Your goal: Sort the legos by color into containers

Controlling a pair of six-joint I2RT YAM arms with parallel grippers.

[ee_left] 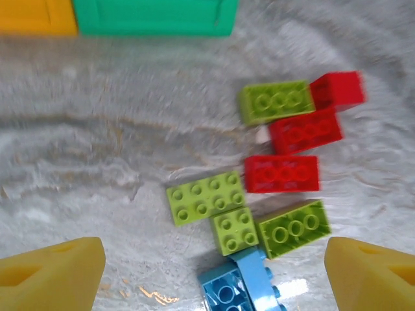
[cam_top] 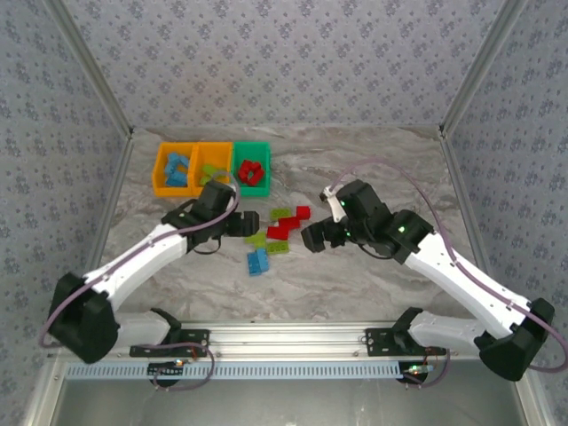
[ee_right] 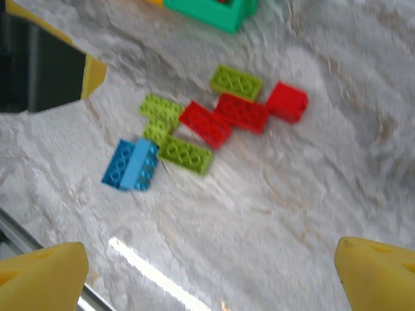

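Loose legos lie in a cluster mid-table: lime [cam_top: 282,213], red [cam_top: 282,231] and blue [cam_top: 257,261]. The containers sit at the back left: two orange bins [cam_top: 173,169] [cam_top: 211,164] and a green bin [cam_top: 252,166], each with bricks inside. My left gripper [cam_top: 241,222] hovers at the cluster's left edge, open; in the left wrist view its yellow fingertips [ee_left: 52,272] stand wide on either side of a blue brick [ee_left: 240,285], apart from it. Lime bricks [ee_left: 205,197] and red bricks [ee_left: 281,173] lie just beyond. My right gripper [cam_top: 312,238] is open on the cluster's right, over bare table [ee_right: 259,214].
In the right wrist view the blue brick [ee_right: 131,165], lime bricks [ee_right: 185,155] and red bricks [ee_right: 242,112] lie ahead, with the green bin [ee_right: 211,10] far behind and the left gripper's body [ee_right: 45,71] at upper left. A metal rail [cam_top: 284,337] runs along the near edge.
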